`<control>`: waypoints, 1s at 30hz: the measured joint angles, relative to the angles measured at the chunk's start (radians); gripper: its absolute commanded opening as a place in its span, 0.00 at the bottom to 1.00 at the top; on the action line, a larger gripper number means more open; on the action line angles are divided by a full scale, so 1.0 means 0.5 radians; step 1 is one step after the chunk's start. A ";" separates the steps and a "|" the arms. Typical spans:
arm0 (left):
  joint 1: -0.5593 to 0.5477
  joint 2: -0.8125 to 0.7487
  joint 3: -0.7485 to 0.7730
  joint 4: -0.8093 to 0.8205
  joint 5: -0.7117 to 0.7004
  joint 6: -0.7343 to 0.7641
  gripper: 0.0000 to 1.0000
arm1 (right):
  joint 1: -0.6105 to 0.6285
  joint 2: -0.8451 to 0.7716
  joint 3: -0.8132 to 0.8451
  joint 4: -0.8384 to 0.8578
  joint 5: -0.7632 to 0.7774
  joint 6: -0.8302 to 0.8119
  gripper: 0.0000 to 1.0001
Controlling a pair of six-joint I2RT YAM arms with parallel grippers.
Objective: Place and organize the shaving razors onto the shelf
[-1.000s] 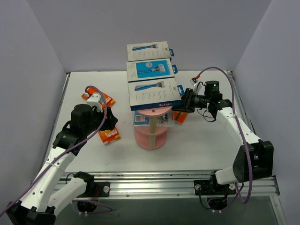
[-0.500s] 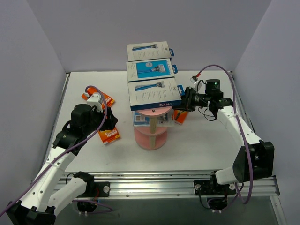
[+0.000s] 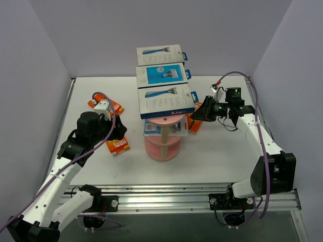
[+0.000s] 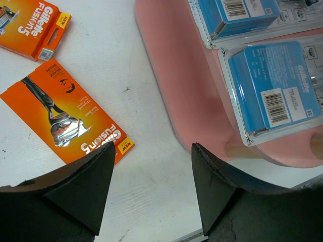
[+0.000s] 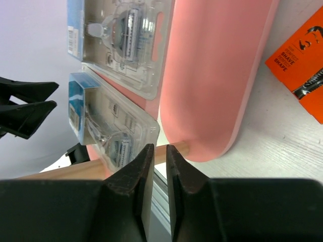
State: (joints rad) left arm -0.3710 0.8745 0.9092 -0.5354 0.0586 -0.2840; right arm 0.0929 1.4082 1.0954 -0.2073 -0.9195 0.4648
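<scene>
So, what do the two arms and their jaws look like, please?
The left arm and right arm both have white links, black joints and a purple cable looping alongside. The jaws are matte black tapered wedges. A small green light glows on the right wrist.

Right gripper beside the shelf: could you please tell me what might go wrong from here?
The right gripper, jaws closed, sits close beside the shelf; a bump could shift the white razor box on top. The clear blister packs overhang their tier and might slide off if brushed.
</scene>
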 measured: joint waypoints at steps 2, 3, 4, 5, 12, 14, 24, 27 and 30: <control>0.000 0.001 0.000 0.000 0.000 0.000 0.71 | 0.000 0.000 -0.011 -0.005 0.024 -0.011 0.09; 0.000 0.001 0.000 0.000 0.001 0.000 0.71 | 0.000 0.000 -0.018 -0.011 0.035 -0.016 0.08; 0.000 0.001 0.000 0.000 0.002 0.000 0.71 | 0.000 0.000 -0.025 -0.016 0.046 -0.023 0.08; 0.000 0.001 0.000 0.000 0.004 0.000 0.71 | 0.000 0.000 -0.032 -0.018 0.056 -0.029 0.07; 0.000 0.001 0.000 0.000 0.010 0.000 0.71 | 0.010 0.000 -0.044 -0.044 0.119 -0.051 0.06; 0.000 0.001 0.000 0.000 0.011 0.000 0.71 | 0.018 0.000 -0.044 -0.043 0.134 -0.050 0.05; 0.000 0.001 0.000 0.000 0.013 0.000 0.71 | 0.110 0.042 -0.044 -0.041 0.172 -0.046 0.05; 0.000 0.001 0.000 0.000 0.013 0.000 0.71 | 0.117 0.060 -0.044 -0.041 0.172 -0.042 0.05; 0.000 0.001 0.000 0.000 0.013 0.000 0.71 | 0.120 0.060 -0.044 -0.036 0.171 -0.040 0.05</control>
State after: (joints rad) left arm -0.3710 0.8749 0.9092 -0.5354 0.0650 -0.2840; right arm 0.1528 1.4384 1.0733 -0.2253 -0.8341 0.4446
